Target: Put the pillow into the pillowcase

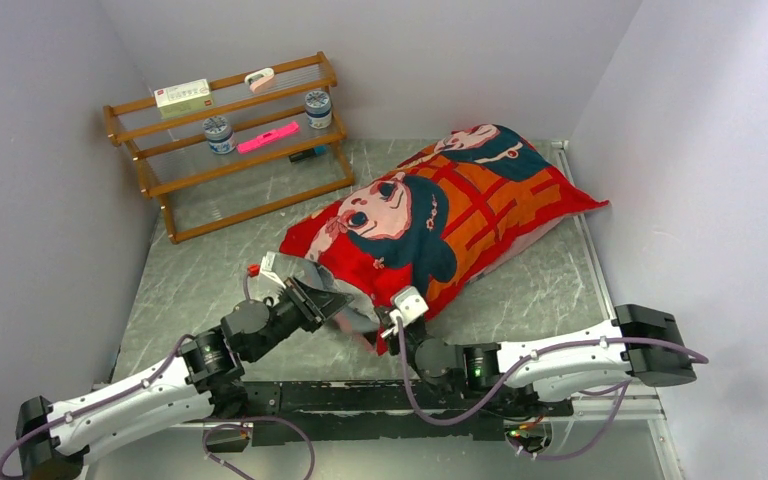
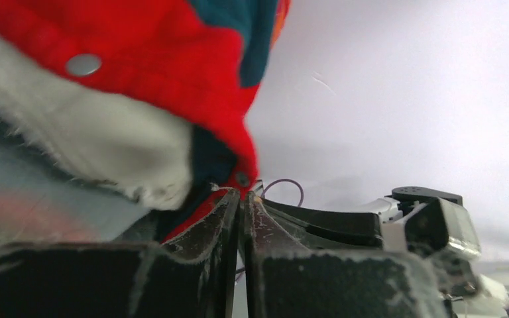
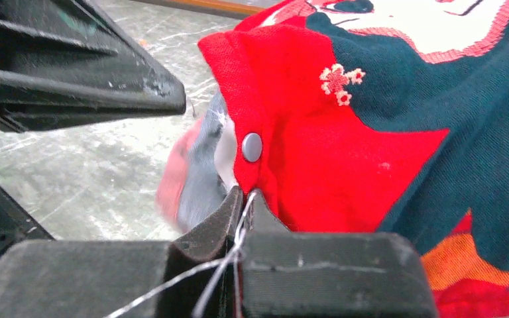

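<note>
Pinching the pillowcase (image 1: 460, 210) hem tight with right gripper (image 3: 244, 199) alone, near the surface (image 1: 210, 285) front edge, around a peeking white pillow (image 2: 119, 142).

pillow (image 2: 106, 142) mostly hidden inside pillowcase (image 1: 450, 215), shelf (image 1: 260, 207) items' labels too small to read

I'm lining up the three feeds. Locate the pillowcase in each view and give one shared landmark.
Top external: the pillowcase lies diagonally across the centre of the table, open end at lower left.
Left wrist: its red fabric fills the upper left.
Right wrist: it fills the right half.
Shared landmark: the grey snap button on its red hem, in both wrist views.
</note>
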Tool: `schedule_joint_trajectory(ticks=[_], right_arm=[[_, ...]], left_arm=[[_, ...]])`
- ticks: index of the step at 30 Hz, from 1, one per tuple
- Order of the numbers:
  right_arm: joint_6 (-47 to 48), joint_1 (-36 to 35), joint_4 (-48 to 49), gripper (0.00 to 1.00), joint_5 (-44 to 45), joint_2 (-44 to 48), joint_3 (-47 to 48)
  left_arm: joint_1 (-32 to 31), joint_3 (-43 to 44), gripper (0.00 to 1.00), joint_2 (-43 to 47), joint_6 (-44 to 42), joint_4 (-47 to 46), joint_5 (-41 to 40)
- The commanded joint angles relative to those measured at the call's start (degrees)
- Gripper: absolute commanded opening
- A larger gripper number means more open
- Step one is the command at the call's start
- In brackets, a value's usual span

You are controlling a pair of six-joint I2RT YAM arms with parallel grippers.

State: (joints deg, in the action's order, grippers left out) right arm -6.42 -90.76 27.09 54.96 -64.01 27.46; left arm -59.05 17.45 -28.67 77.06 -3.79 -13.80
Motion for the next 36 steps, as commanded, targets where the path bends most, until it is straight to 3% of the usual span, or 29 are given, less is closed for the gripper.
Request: schedule_joint_trajectory(ticks=[1,5,10,13,17,20,26,36], right_arm=[[-3.38,1.6,2.42,0.0,-5.91,0.92,-0.41],[-5.62,2.08,2.43,0.0,-7.7,2.43,-0.96],[-9.71,4.6,-1.69,0.0,-8.91,6.78,-0.06],[-11.56,6.64,-3.33,0.0,-10.04,8.34,0.18],[-12.59,7.32,-3.78,0.0,-11.12,10.02,0.68],[-13.25,8.0,-4.81,0.0,-10.87,12.07,2.15],[-12.83,11.86,-7.25,0.0,-11.83,14.37,8.62],[-14.06,14.72,-6.44,0.0,-13.7,14.84,9.14]], left_arm=[[0.15,3.41,0.11,-0.19,-6.83,0.76,1.17],[0.16,3.19,0.1,0.18,-7.17,3.31,0.34],[0.16,7.12,0.36,-4.01,-11.71,20.16,2.37],[0.09,5.42,0.5,-6.35,-10.8,21.39,8.35],[-0.69,-0.75,0.53,-6.58,-7.03,14.6,13.25],[-1.07,-4.29,0.61,-5.8,-6.22,9.17,15.25],[-2.26,-6.87,0.7,-9.25,-1.94,4.29,19.18],[-9.56,-16.0,0.78,-10.17,17.9,-11.61,7.82]])
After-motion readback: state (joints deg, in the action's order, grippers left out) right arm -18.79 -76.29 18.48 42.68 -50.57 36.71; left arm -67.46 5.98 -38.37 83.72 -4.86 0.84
